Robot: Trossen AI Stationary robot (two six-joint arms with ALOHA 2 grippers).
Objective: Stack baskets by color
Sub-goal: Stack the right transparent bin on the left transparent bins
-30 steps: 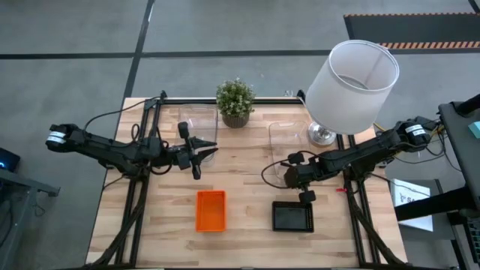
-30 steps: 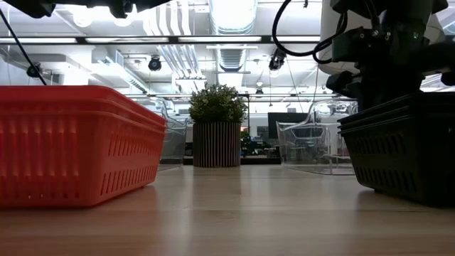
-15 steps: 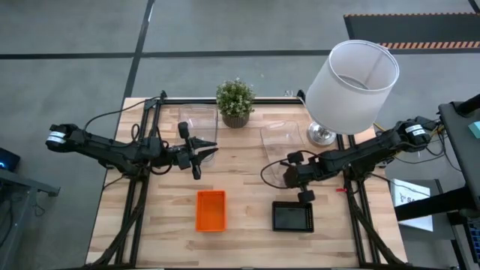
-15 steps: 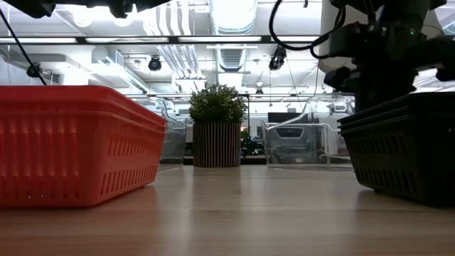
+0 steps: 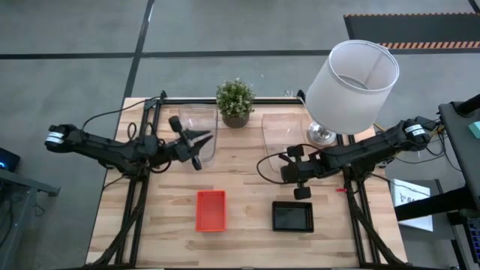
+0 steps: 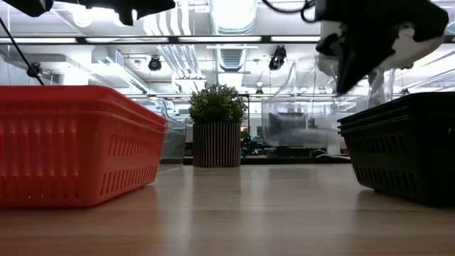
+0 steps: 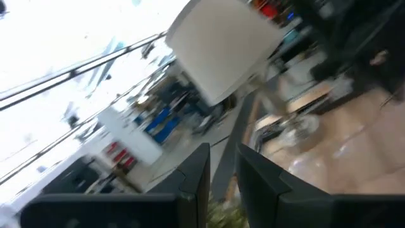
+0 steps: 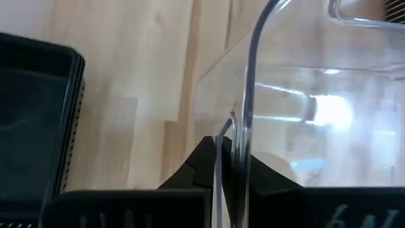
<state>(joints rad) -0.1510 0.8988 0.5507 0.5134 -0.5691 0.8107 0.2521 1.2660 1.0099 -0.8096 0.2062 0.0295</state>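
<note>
My right pincer (image 5: 286, 169) is clamped shut on the near wall of a clear basket (image 5: 279, 135), tipped up off the counter (image 5: 247, 191). The other clear basket (image 5: 196, 126) lies to its left across the counter, not held by my left pincer (image 5: 201, 142), which hangs part open well above the counter. The potted plant (image 5: 235, 100) stands between them at the back; the lamp (image 5: 351, 82) crowds my right. The red-orange basket (image 5: 211, 211) and black basket (image 5: 292, 216) sit nearer, out of the path.
</note>
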